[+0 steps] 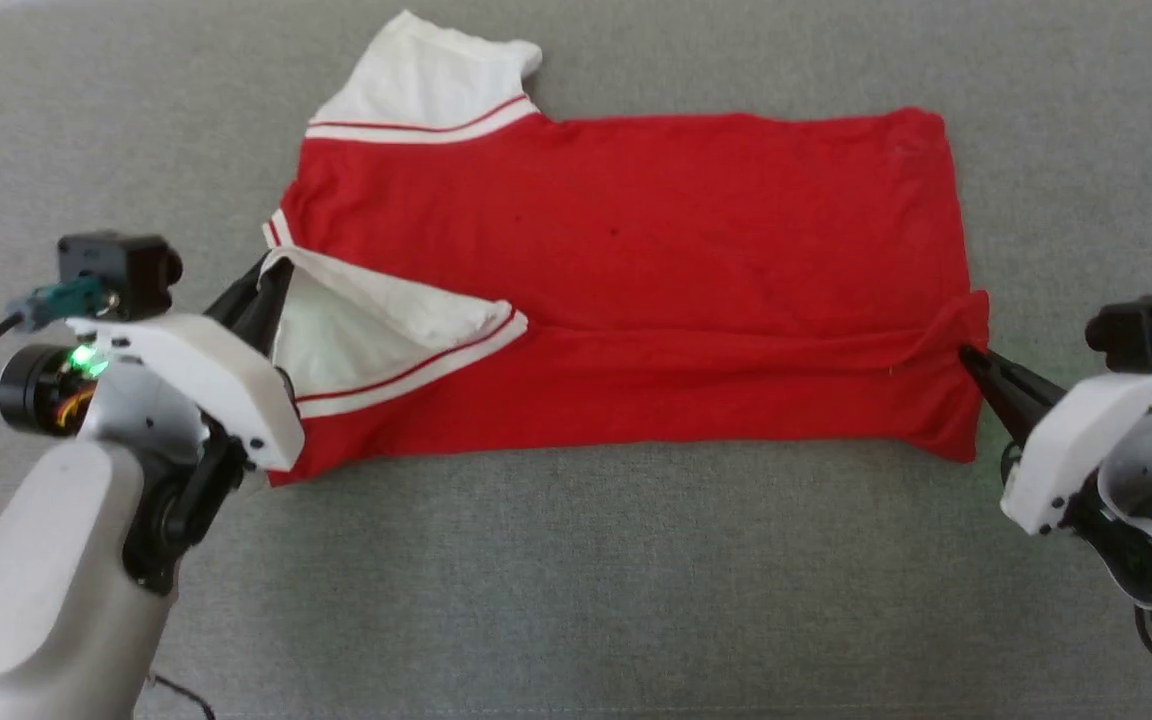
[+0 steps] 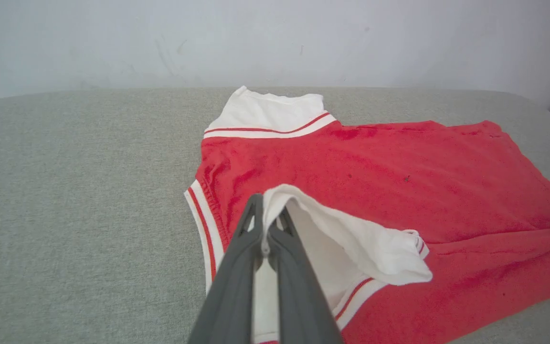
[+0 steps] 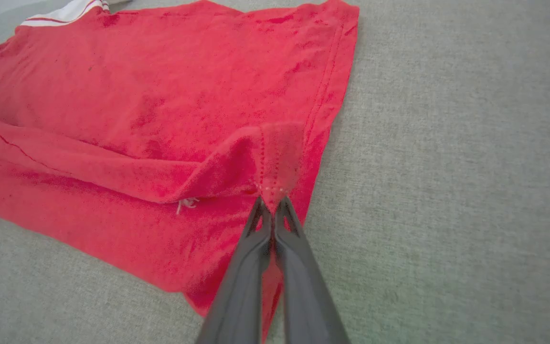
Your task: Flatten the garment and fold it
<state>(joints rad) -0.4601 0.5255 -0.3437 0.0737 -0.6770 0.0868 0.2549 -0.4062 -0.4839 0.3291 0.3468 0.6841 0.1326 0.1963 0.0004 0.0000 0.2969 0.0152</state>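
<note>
A grey woven surface [image 1: 576, 580] stretched beneath a pale wall [image 2: 275, 43]. The garment [image 1: 656, 220] lay across its middle, plain red side up, with the hem [image 1: 951, 200] at the right. Its near long edge was folded over toward the centre in a raised ridge. The far sleeve [image 1: 426, 80], white with red-and-white striped trim, stuck out on the far side; the near sleeve [image 1: 386, 330] lay folded onto the red body. The left gripper [image 1: 274, 272] was clenched on the near sleeve's white edge, and the right gripper [image 1: 966, 353] on the folded hem corner. Bare surface ran wide on the near side and past both ends.
</note>
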